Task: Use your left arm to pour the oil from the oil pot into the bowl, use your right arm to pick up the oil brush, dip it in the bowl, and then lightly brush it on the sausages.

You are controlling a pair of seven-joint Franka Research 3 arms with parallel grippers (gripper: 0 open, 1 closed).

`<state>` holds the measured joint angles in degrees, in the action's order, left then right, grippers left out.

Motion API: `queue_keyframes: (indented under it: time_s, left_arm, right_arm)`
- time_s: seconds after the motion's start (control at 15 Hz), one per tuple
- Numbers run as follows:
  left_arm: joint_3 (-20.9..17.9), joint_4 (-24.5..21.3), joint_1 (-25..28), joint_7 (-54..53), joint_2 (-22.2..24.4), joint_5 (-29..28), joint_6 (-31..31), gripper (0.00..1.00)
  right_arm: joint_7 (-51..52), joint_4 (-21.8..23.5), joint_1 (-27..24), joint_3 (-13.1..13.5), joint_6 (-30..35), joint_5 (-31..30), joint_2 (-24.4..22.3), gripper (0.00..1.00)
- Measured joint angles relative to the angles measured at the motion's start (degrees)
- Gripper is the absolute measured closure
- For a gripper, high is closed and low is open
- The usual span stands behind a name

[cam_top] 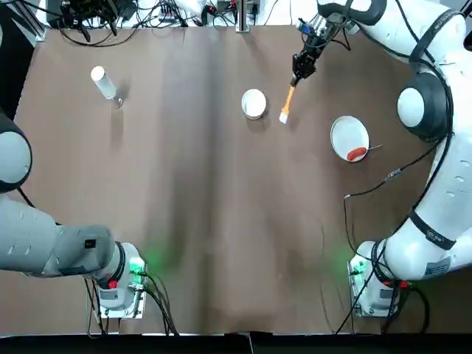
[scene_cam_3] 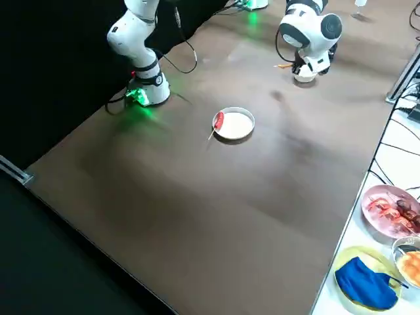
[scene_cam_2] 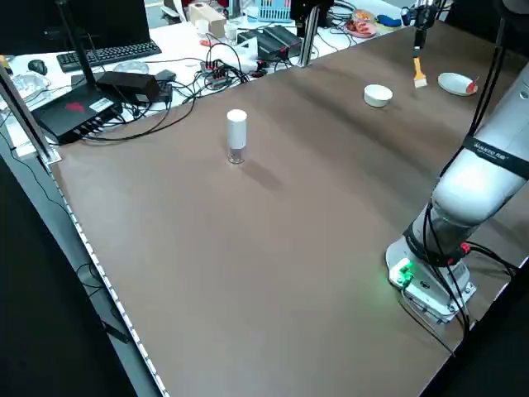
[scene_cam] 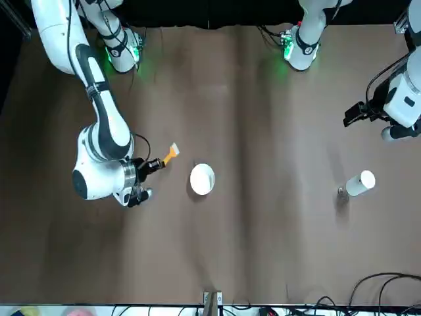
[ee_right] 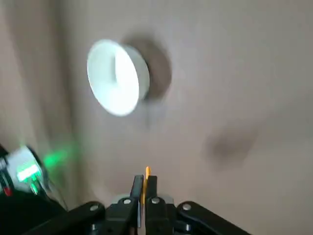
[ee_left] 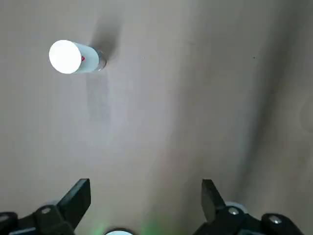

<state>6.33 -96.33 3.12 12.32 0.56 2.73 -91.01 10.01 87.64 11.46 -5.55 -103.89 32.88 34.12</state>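
Yellow-orange brush (cam_top: pixel 292 97), clamped in the right arm's black claw (cam_top: pixel 294 81), hangs just right of the small round white bowl (cam_top: pixel 254 104), so dipping likely means moving left, while the left arm's dark claw (ee_left: pixel 145 196) waits, fingers apart, over the tabletop's (cam_top: pixel 184 184) left side.

A smooth brown tabletop (cam_top: pixel 221 221) carries a small round white bowl (cam_top: pixel 254 105), a white cylindrical bottle (cam_top: pixel 106 85) standing upright with what may be a clear lower end, and a shallow round white plate (cam_top: pixel 345 135) holding a small red sausage (cam_top: pixel 357 153).
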Motion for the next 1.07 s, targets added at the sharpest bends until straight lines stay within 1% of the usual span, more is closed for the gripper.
queue_keyframes:
  time_s: [0.2,0.27,0.33,0.4,0.53,0.67,0.8,1.07]
  left_arm:
    - [0.00,0.00,0.01,0.00,-0.08,0.00,-0.11,0.00]
    - [0.00,0.00,0.01,0.00,-0.14,0.00,-0.14,0.00]
    - [0.01,-0.02,-0.01,-0.01,-0.29,0.00,-0.16,0.00]
    - [0.01,-0.03,-0.01,-0.01,-0.40,0.00,-0.17,0.00]
    - [0.01,-0.03,-0.01,-0.01,-0.65,0.00,-0.20,0.00]
    - [0.01,-0.05,-0.01,-0.01,-0.99,0.00,-0.55,0.00]
    - [0.01,-0.05,-0.01,-0.01,-1.30,0.00,-0.96,0.00]
    - [0.01,-0.05,-0.03,-0.01,-1.47,0.00,-1.18,0.00]
  right_arm:
    - [-9.83,0.09,1.97,-0.02,-6.66,5.54,0.15,0.96]
    - [-13.18,0.14,2.61,-0.02,-8.53,6.39,0.24,0.96]
    - [-18.70,0.68,3.72,-0.02,-12.12,6.85,0.49,0.96]
    - [-20.54,1.14,4.25,-0.02,-14.17,7.22,0.68,0.96]
    - [-23.32,2.36,5.15,-0.02,-18.84,8.22,1.01,0.96]
    - [-24.94,3.13,6.08,-0.02,-22.62,10.64,1.51,0.96]
    - [-25.74,3.39,7.08,-0.03,-24.86,11.74,2.35,0.96]
    - [-26.80,3.61,7.92,-0.02,-27.88,12.09,4.65,0.96]
